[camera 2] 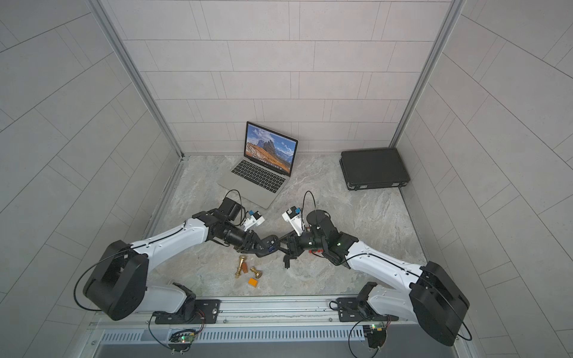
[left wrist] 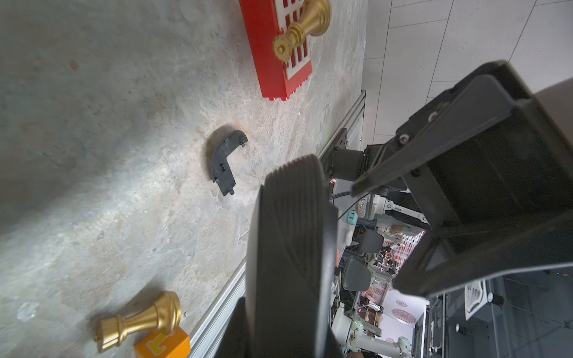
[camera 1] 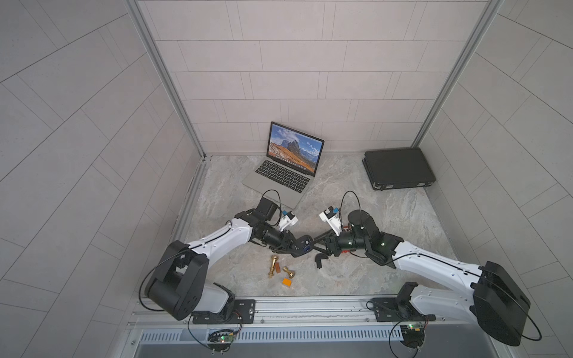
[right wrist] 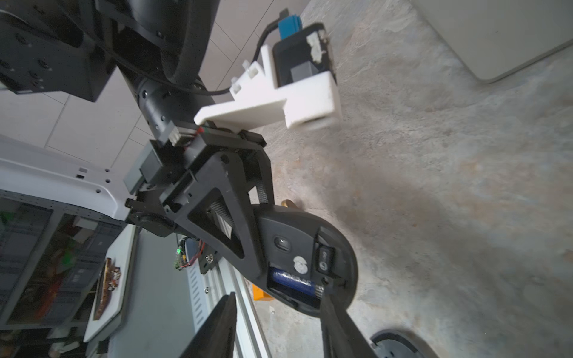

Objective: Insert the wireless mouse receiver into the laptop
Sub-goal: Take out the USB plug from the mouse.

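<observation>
A slim silver laptop (camera 1: 283, 173) with black keys sits open and askew near the back edge of the marbled stone counter (camera 1: 387, 248), its screen facing the front left corner. The left hand (camera 1: 302, 246) is clenched on a smooth black oval mouse (right wrist: 294, 229) whose open underside shows a blue battery (right wrist: 291, 280). The right hand (camera 1: 317, 245) is parted at the mouse's rim. The tiny wireless mouse receiver cannot be picked out. A curved black plastic cover (camera 1: 319, 259) and gold chess pieces (camera 1: 273, 265) lie near the front edge.

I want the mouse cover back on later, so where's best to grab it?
Best from straight above, jaws pinching the cover across its narrow curved band near the bend. It lies low on the table, inner side up, so a side approach would likely scrape.
</observation>
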Controlling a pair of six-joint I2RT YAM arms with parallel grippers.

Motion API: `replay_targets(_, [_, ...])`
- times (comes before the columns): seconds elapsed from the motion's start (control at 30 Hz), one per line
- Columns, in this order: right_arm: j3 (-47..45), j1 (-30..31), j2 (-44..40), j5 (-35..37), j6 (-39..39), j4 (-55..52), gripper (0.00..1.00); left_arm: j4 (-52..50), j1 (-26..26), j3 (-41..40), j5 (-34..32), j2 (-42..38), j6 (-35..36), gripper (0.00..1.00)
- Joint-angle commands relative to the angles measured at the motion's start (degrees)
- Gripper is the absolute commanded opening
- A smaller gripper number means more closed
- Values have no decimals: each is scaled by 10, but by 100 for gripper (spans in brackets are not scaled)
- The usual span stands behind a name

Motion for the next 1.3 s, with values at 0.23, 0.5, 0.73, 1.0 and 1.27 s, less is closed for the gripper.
replay_targets(0.23, [17, 12, 28, 41, -8, 10, 42, -23, 0, 2, 46, 4, 31, 0])
replay_targets(0.5, [19, 15, 41, 31, 0, 25, 41, -21, -5, 3, 49, 2, 31, 0])
replay_targets(0.73, [23, 17, 47, 23, 2, 24, 36, -25, -6, 10, 45, 7, 33, 0])
replay_targets(1.0, [51, 17, 72, 9, -2, -18, 34, -31, -7, 16, 45, 11, 42, 0])
replay_targets(1.27, [56, 25, 91, -34, -19, -56, 34, -27, -8, 24, 31, -4, 57, 0])
